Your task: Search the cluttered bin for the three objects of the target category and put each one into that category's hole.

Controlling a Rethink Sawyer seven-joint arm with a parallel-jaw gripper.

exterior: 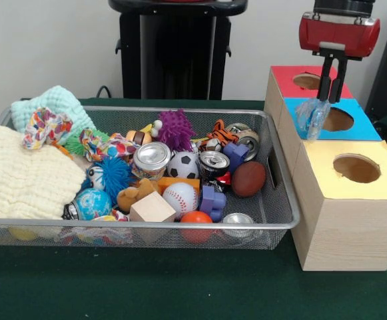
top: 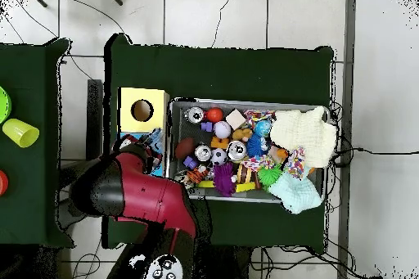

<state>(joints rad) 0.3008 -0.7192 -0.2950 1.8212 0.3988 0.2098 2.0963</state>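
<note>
Clear, crumpled plastic hangs between the two dark fingers of the pincer [exterior: 326, 90]: it grips a small bottle [exterior: 312, 118] by its upper end, and the bottle dangles over the left part of the blue-topped box [exterior: 313, 137], just left of its round hole [exterior: 338, 120]. By my reading, this is the drop-off step for one of the bottles. The next move calls for a short shift toward the hole so that the bottle sits squarely above it, then a release; let go where it hangs now, it would likely hit the blue top or the rim.

Red-topped [exterior: 283, 75] and yellow-topped [exterior: 353, 200] boxes stand on either side of the blue one, so the aim must stay on the middle hole. To the left, the wire bin [exterior: 140, 223] rests on the green counter [exterior: 180, 287], packed with balls, cans, blocks, rags and pale cloths.

No other bottle is plain to see in the bin; any that remain may lie under the clutter or the cloths. From above, the red arm [top: 143, 198] leaves the pincer's fingertips and the bottle in view but covers most of the blue and red boxes. The front view cuts the arm off above its red housing.
</note>
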